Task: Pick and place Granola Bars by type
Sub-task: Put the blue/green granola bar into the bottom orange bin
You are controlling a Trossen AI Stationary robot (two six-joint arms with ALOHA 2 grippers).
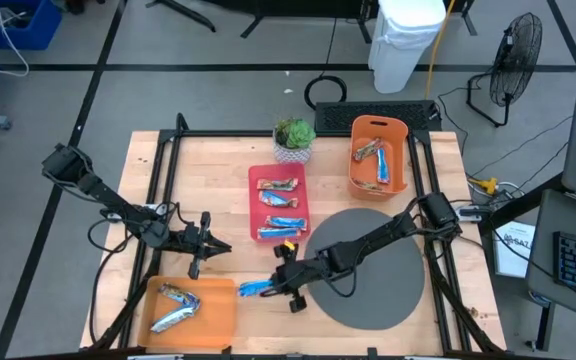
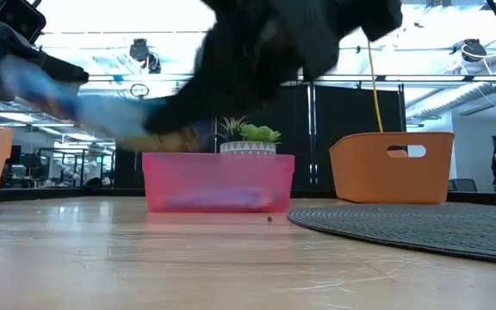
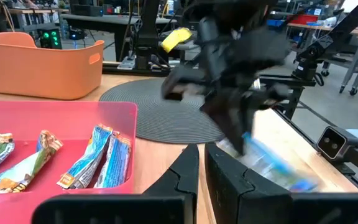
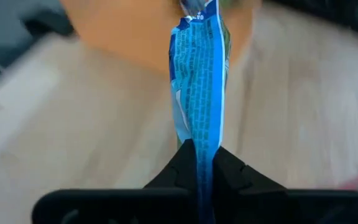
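Right gripper (image 1: 273, 287) carries a blue-and-white granola bar (image 1: 256, 289) above the counter (image 1: 238, 170).
Its jaws are clenched on the bar, beside the near orange tray (image 1: 223, 315) holding 2 bars; left gripper (image 1: 218, 246) waits nearby, jaws pressed together.

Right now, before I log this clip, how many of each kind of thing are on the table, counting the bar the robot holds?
Orange bins: 2
Red tray: 1
Granola Bars: 10 (4 in the red tray, 2 in the near orange bin, 3 in the far orange bin, 1 blue one in the right hand)
Potted plant: 1
Round grey mat: 1
Total: 15
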